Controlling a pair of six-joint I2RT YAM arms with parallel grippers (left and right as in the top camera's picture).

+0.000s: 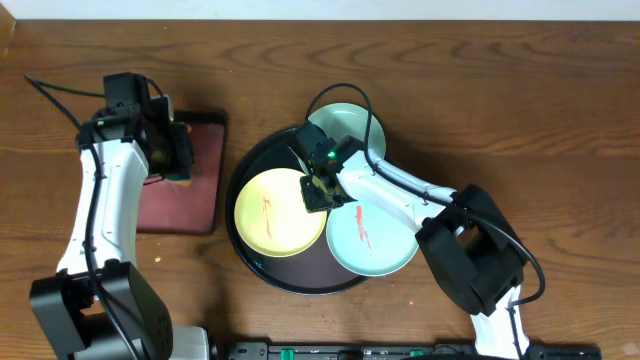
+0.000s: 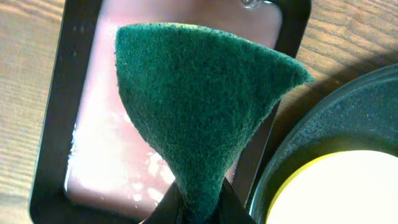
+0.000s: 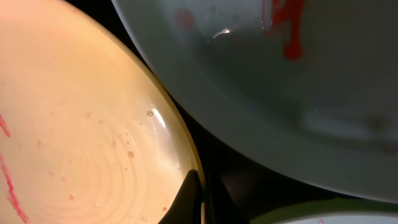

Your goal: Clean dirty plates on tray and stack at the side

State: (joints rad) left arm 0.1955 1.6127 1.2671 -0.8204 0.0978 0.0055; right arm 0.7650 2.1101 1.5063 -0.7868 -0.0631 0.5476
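The left gripper [image 2: 200,210] is hanging over the dark-red tray [image 2: 112,155], its jaws pinching the narrow end of a green scouring pad [image 2: 199,106]. The right gripper [image 1: 320,192] is reaching down at the right edge of the yellow plate [image 1: 275,215]; how far its jaws are standing apart I cannot tell. That plate and two mint plates, one [image 1: 385,245] red-smeared and one [image 1: 350,122] partly hidden by the arm, are all lying in the black tray [image 1: 300,272] on the bench [image 1: 500,90].
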